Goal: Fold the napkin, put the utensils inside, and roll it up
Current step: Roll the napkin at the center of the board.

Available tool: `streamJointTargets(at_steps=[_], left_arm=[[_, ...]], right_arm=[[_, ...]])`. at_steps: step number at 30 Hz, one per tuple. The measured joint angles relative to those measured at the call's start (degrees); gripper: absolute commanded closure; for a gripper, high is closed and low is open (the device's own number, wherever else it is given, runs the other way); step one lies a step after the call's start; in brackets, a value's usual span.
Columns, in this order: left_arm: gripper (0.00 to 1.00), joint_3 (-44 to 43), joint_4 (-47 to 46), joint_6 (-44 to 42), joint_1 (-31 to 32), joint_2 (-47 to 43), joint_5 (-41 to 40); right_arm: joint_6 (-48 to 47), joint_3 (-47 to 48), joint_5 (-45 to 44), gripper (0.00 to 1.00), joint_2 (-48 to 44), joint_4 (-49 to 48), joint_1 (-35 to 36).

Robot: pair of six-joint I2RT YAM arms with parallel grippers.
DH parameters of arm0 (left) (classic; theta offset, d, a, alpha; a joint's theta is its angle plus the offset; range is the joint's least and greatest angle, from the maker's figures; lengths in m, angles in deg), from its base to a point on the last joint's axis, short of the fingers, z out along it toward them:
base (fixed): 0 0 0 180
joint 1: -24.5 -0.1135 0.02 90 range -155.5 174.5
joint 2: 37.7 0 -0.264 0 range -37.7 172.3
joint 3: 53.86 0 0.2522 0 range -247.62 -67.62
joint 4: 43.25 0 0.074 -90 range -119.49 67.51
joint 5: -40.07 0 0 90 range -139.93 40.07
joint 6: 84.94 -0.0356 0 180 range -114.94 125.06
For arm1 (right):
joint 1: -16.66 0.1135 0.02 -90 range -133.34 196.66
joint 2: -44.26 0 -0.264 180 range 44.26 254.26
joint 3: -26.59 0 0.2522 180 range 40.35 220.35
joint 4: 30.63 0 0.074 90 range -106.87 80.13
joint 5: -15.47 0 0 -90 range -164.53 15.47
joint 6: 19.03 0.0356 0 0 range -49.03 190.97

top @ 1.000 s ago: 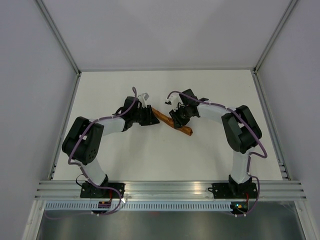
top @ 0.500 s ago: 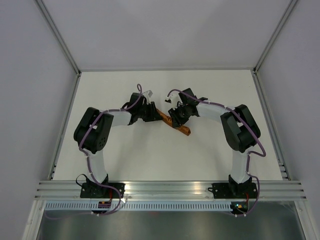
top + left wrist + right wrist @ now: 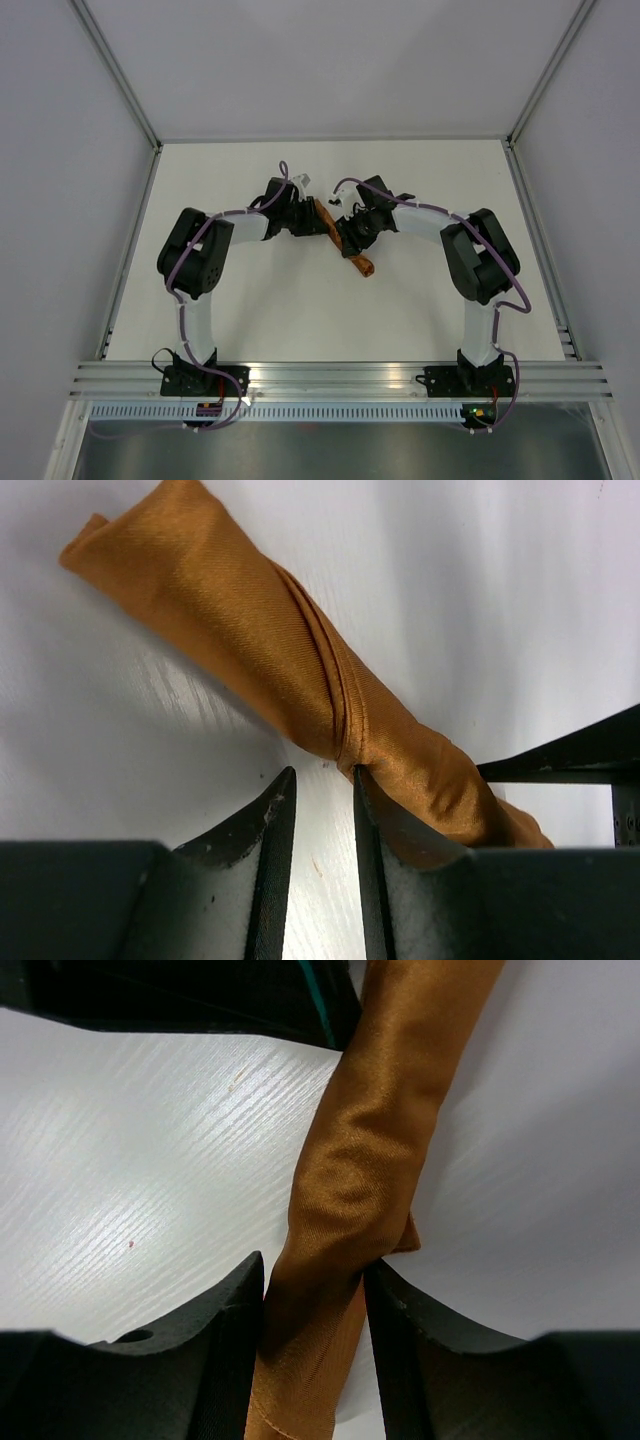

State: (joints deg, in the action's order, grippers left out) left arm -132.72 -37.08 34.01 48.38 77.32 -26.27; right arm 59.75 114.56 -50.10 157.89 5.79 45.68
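Observation:
The orange-brown napkin (image 3: pixel 361 266) lies as a tight roll on the white table, running from far left to near right between my two grippers. It fills the left wrist view (image 3: pixel 270 630) and the right wrist view (image 3: pixel 370 1160). My right gripper (image 3: pixel 350 243) is opening around the roll near its near end, with cloth between the jaws (image 3: pixel 315 1272). My left gripper (image 3: pixel 312 222) sits at the roll's far part, nearly shut, with only bare table in the narrow gap (image 3: pixel 320 780). Its right finger (image 3: pixel 400 840) touches the roll's side. No utensils are in view.
The white table (image 3: pixel 250 300) is walled by grey panels on the left, right and back. A metal rail (image 3: pixel 340 375) with both arm bases runs along the near edge. The right gripper's black body shows at the edge of the left wrist view (image 3: pixel 580 760).
The left arm swung its gripper right and farther. The roll turned from a shallow diagonal to a steeper, more near-far line, and its near end shifted left. The right gripper began to open.

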Motion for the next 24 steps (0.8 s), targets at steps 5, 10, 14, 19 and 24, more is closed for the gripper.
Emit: streamJointTargets(at_steps=[5,10,14,19,24], left_arm=[[0.66,-4.1,2.1,0.0,0.1,2.5,0.5],[0.66,-7.1,3.8,0.0,0.3,4.2,1.0],[0.66,-9.1,5.4,-0.1,0.5,5.2,1.3],[0.66,-11.5,7.0,-0.1,0.7,6.7,2.2],[0.66,-13.5,8.7,-0.1,0.9,7.6,2.4]], right_arm=[[0.0,1.3,0.4,0.48,0.7,1.3,0.0],[0.0,2.1,0.7,0.48,1.2,2.2,-0.1],[0.1,2.5,1.2,0.48,1.5,2.6,-0.3],[0.1,2.8,1.4,0.48,1.6,3.0,-0.3],[0.3,2.9,1.5,0.48,1.7,3.1,-0.4]])
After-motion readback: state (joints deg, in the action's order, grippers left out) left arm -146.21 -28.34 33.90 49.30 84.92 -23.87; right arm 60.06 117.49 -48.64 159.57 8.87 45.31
